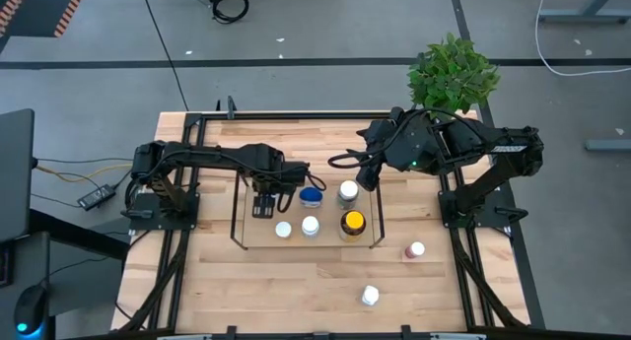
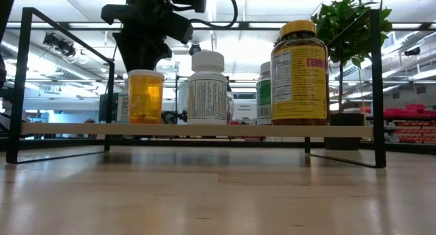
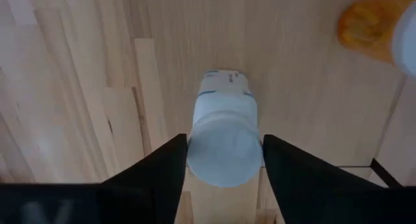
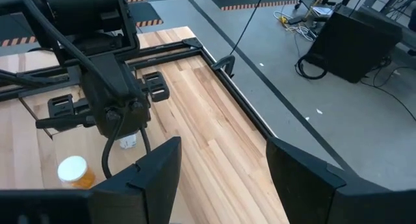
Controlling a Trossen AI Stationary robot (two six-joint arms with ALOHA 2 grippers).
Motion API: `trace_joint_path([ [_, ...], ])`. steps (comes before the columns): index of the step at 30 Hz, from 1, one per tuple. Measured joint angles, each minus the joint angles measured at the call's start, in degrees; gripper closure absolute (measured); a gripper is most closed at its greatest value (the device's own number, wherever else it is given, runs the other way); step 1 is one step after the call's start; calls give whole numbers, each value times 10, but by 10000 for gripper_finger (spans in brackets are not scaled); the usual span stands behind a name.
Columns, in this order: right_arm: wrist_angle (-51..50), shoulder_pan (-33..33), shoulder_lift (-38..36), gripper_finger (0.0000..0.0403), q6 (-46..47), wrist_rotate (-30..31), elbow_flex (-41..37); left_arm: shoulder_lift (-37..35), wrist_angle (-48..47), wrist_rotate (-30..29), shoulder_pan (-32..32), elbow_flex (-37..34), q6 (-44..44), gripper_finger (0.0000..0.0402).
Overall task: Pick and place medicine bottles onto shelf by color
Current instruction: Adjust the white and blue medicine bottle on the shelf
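The shelf [image 1: 240, 232], a low black-rod rack with a pale board [image 2: 61, 129], stands mid-table. On it stand a blue-capped bottle [image 1: 312, 196], white-capped ones [image 1: 347, 191] [image 1: 310, 225], an orange vial [image 2: 146, 95] and the large amber bottle with the yellow cap [image 2: 298, 71]. My left gripper [image 1: 263, 204] points straight down over the shelf's left end, closing on a white-capped bottle [image 3: 224, 146]. My right gripper [image 4: 224, 178] hangs raised over the shelf's far right, open with nothing between its fingers. My left gripper has the bottle's white cap [image 3: 224, 156] between its two fingers, one on each opposite side of the cap. The fingers [image 3: 170, 172] come from above, pointing down. The bottle stands upright below them, on the shelf board.
Two more bottles are on the table right of and in front of the shelf: one on its side [image 1: 415, 250], one near the front edge [image 1: 370, 296]. A potted plant [image 1: 452, 72] stands at the far right corner. Black frame rails [image 1: 296, 113] edge the table.
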Motion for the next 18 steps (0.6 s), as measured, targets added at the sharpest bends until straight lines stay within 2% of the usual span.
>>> trace_joint_path([
  [8,0,0,0,171,0,0,0,0,13,0,0,0,-3,219],
  [18,0,0,0,171,0,0,0,0,68,12,0,0,-19,213],
])
